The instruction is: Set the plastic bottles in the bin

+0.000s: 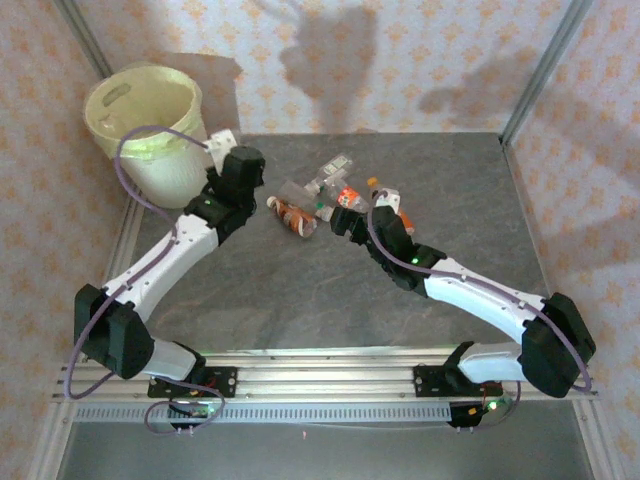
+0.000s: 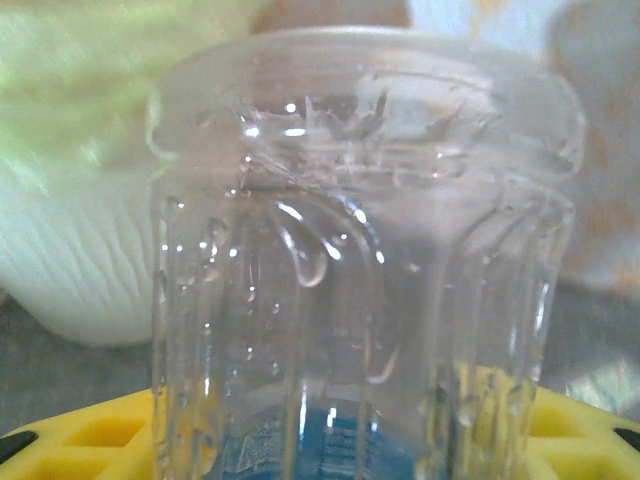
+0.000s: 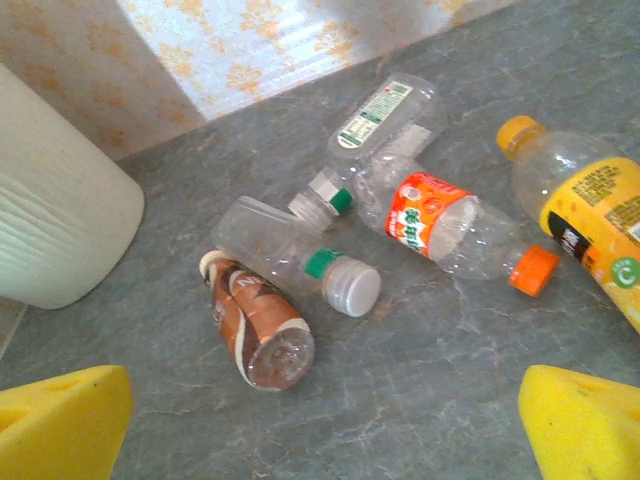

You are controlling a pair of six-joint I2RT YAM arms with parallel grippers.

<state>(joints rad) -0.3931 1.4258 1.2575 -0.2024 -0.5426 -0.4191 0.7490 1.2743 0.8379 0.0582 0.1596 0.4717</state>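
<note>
Well, from above, my left hand (image 1: 240,172) sits just beside the bin (image 1: 165,172), low against its wall rather than over the rim. I judge its load must go up before it can go in. My right hand (image 1: 347,222) hangs over the heap of bottles (image 1: 325,192) mid-bench (image 1: 300,300), well apart from the bin. The work looks split: one arm carries while the other lines up the next pick.

At my left wrist, a clear bottle (image 2: 360,270) stands between my yellow pads (image 2: 80,438), base away from me, with a blue label low down. The hand is clenched across its ribbed body. The bin's white wall and pale bag rise behind it on the left, with grey bench below, so I am not yet above the opening.

At my right wrist, the fingers (image 3: 60,420) are spread wide and hold nothing. Below lie a brown bottle (image 3: 260,330) touching a white-capped bottle (image 3: 295,255), a red-label bottle (image 3: 450,225), a green-label bottle (image 3: 385,115) behind them, and a yellow bottle (image 3: 590,215) at the right. The brown bottle lies nearest the gap between my fingers, so it looks the easiest next take. Most of the task remains.
</note>
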